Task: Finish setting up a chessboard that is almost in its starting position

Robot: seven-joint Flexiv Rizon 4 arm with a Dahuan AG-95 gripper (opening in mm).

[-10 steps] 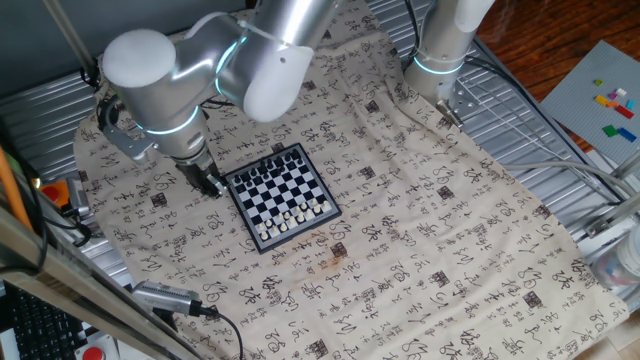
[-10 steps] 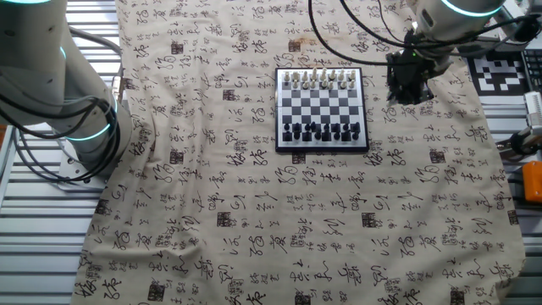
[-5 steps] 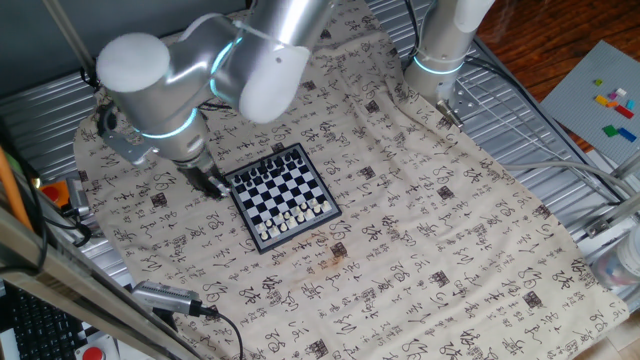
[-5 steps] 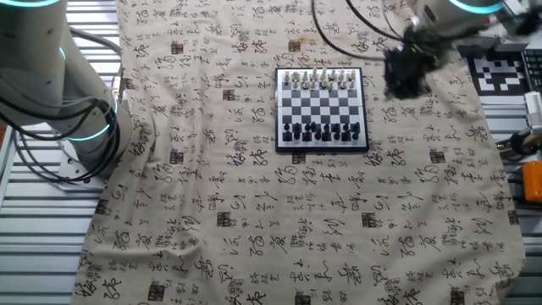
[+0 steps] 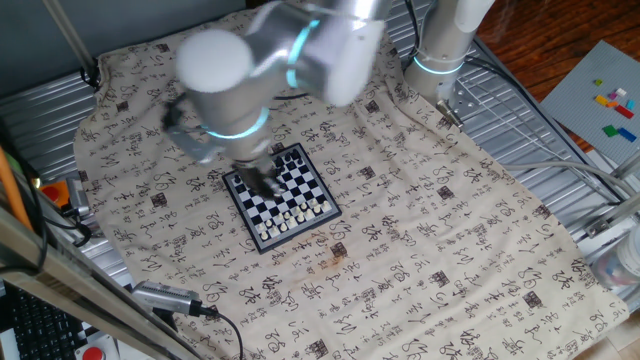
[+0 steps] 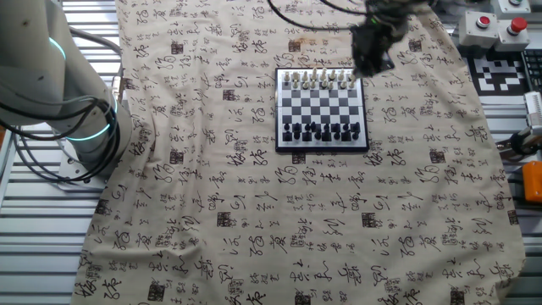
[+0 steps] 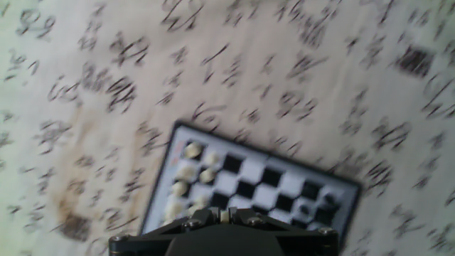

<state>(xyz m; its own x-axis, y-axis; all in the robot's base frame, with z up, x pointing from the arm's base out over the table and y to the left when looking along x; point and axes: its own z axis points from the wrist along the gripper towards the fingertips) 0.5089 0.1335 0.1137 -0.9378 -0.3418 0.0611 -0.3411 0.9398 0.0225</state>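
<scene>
my gripper point(image 6: 373, 52) hovers blurred over the small black-and-white checked chessboard point(image 6: 322, 108); whether my fingers are open or closed, i cannot tell.

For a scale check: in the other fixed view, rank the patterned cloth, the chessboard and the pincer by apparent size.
1. patterned cloth, largest by far.
2. chessboard.
3. pincer, smallest, though blurred and nearer the camera, so its size is unsure.

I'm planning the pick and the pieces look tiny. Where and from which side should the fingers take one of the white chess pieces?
Grip a white chess piece near its top, coming straight down from above. The pieces stand upright and packed side by side along one edge of the chessboard, so a sideways approach would likely knock neighbours.
</scene>
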